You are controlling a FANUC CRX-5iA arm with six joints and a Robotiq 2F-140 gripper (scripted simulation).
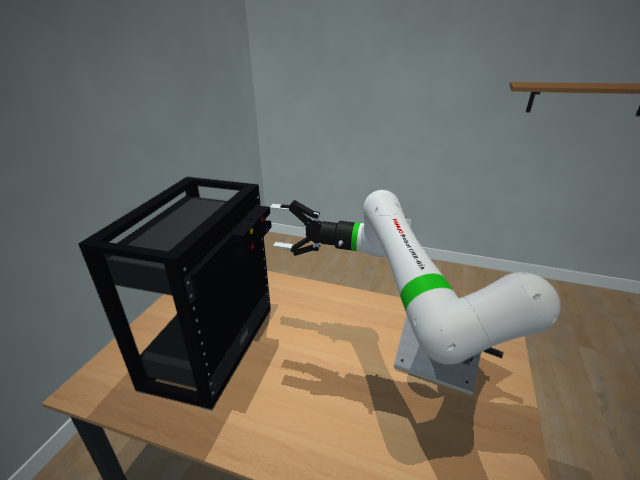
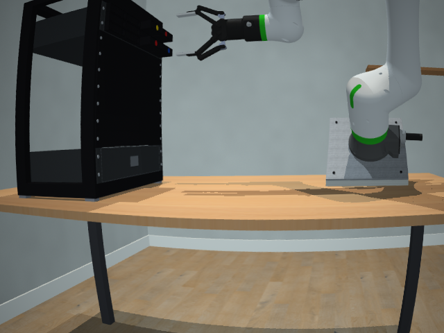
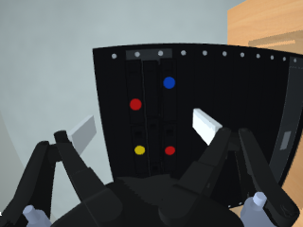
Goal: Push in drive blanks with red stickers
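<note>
From the top view, the gripper point(image 1: 279, 226) is held level and points at the upper front corner of the black rack point(image 1: 175, 260), which stands on the wooden tabletop point(image 1: 320, 413). Its fingers are spread as wide as they go and nothing is between them. Straight ahead of it, the drive blanks point(image 1: 256, 227) stick out of the rack's top front edge, with small coloured stickers on their faces. The fingertips are close to the blanks, apart from them. Behind the gripper, the white arm point(image 1: 413, 268) bends down to a grey base plate point(image 1: 467, 384) on the tabletop.

From the exterior view, the gripper point(image 2: 182, 35) sits just in front of the blanks, with a small gap showing between fingertips and rack. A blank with a red sticker point(image 2: 166, 34) and one with a blue sticker point(image 2: 168, 50) jut out further than the yellow sticker point(image 2: 157, 27) and the second red sticker point(image 2: 155, 43), which lie further back. The rack point(image 2: 91, 107) stands upright, its feet flat on the tabletop point(image 2: 229, 211).

From the wrist view, the rack's front fills the space ahead of the gripper point(image 3: 148, 129). Four stickers show between the spread fingers: red point(image 3: 135, 104), blue point(image 3: 169, 82), yellow point(image 3: 139, 149) and red point(image 3: 169, 150). One light fingertip point(image 3: 206, 127) overlaps the dark front; the other lies just outside its edge.
</note>
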